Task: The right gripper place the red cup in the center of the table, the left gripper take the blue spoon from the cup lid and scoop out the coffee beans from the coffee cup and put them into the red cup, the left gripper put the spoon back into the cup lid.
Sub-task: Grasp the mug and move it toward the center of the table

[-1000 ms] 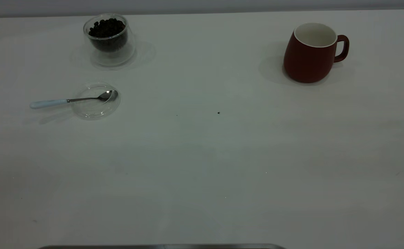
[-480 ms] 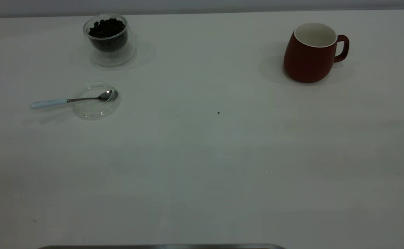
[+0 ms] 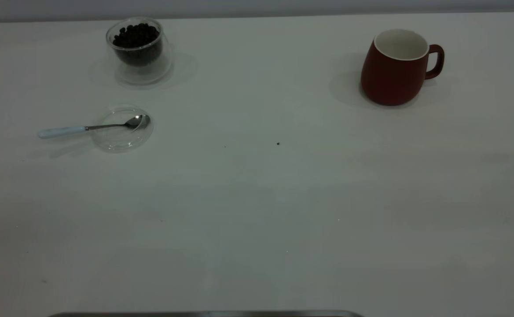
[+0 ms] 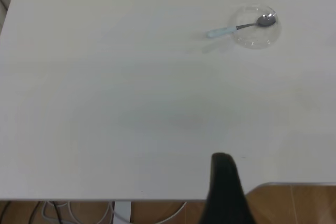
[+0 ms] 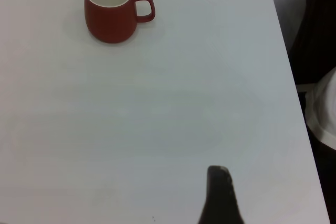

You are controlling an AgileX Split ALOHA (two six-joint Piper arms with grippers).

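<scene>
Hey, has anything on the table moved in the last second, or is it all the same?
Nothing visibly changed. The red cup stands at the table's far right, the coffee cup with its coffee beans at the far left, and the blue spoon lies across the cup lid. Neither gripper appears in the exterior view.

Red cup (image 3: 393, 72) far right; blue spoon (image 3: 90, 127) seemingly resting across cup lid (image 3: 122, 130).

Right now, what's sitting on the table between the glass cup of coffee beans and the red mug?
Nothing: in the exterior view the white tabletop between the glass coffee cup and the red mug is bare.
</scene>
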